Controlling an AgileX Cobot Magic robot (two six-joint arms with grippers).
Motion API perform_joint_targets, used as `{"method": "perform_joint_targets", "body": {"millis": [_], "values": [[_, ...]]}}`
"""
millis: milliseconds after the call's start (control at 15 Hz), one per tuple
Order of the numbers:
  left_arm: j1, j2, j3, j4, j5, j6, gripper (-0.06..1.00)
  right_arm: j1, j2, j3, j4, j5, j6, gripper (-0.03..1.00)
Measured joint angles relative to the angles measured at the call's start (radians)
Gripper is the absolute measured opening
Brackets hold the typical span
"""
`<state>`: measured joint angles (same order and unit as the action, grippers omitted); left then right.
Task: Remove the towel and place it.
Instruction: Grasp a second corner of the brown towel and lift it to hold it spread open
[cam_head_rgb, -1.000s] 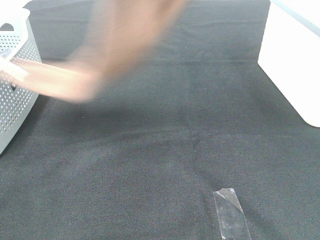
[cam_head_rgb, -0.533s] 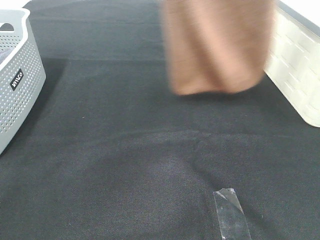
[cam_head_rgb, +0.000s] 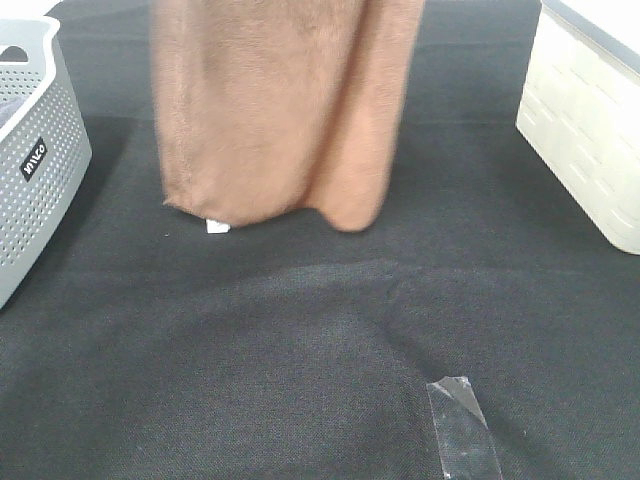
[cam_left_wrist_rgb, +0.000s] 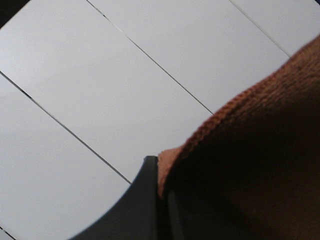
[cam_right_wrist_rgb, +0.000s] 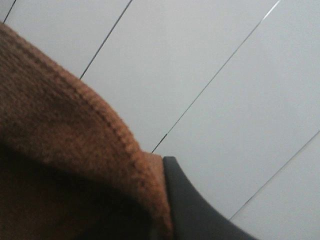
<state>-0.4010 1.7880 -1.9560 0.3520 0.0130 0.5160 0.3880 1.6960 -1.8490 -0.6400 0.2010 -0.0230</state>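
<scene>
Exterior high: your towel (cam_head_rgb: 280, 110) hangs upright over the black mat (cam_head_rgb: 250, 350), white tag (cam_head_rgb: 217, 227) at its lowest corner. Left wrist: left gripper (cam_left_wrist_rgb: 159, 172) apparently pinches the towel's hem. Right wrist: right gripper (cam_right_wrist_rgb: 167, 167) likewise pinches the hem.

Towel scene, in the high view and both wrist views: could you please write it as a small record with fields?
towel: brown, hangs upright above the black table, top out of the high view
tag: white, at its lower corner
left gripper: holds towel edge
right gripper: holds towel edge
basket: grey, left, apart from towel
bin: cream, right
tape: clear strip, front of table
</scene>
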Motion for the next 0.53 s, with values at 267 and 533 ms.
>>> {"method": "perform_joint_targets", "body": {"millis": [267, 533], "values": [[0.039, 0.059, 0.0, 0.0, -0.168, 0.0, 0.0, -0.066, 0.059, -0.031, -0.01, -0.169, 0.245, 0.0], [0.087, 0.156, -0.002, 0.0, -0.387, 0.0, 0.0, -0.066, 0.148, -0.134, -0.016, -0.216, 0.297, 0.0]]}}
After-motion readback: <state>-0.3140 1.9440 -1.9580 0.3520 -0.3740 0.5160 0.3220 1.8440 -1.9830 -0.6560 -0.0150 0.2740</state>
